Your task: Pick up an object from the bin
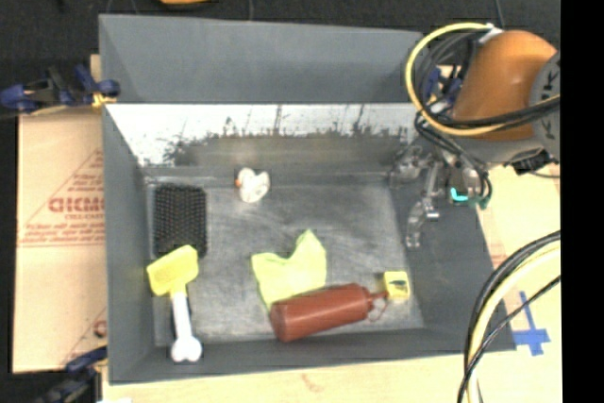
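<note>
You see the grey bin (283, 123), with the gripper (418, 220) by its right wall over bare floor; you cannot tell whether its grip is released or clenched. At the front lies a red bottle (326, 310) touching a yellow-green cloth (291, 264). A small yellow block (396, 286) sits at the bottle's tip.

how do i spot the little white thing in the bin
Find the far wall of the grey bin. Just before it, left of centre, a small white lump lies alone. Unlike the black brush and yellow cloth nearby, it is pale and crumpled.
</note>
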Action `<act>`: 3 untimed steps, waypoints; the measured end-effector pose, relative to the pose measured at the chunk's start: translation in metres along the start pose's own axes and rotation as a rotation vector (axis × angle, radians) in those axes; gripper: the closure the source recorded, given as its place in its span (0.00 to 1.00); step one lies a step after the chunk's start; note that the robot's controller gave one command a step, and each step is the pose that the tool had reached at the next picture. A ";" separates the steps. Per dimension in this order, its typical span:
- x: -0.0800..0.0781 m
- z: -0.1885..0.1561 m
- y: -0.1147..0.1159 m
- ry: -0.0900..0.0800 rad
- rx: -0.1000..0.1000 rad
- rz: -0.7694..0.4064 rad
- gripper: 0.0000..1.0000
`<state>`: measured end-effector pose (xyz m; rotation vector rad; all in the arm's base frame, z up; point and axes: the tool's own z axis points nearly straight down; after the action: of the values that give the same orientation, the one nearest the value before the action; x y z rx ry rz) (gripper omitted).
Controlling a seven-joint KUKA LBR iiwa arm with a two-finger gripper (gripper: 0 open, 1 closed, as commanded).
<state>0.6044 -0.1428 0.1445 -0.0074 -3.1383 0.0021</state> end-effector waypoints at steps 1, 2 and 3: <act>-0.002 -0.005 0.000 -0.008 0.002 -0.003 0.00; -0.004 0.040 0.056 -0.009 0.002 -0.129 0.00; 0.012 0.033 0.095 -0.005 0.000 -0.381 0.00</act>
<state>0.5928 -0.0476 0.1112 0.5880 -3.0871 0.0010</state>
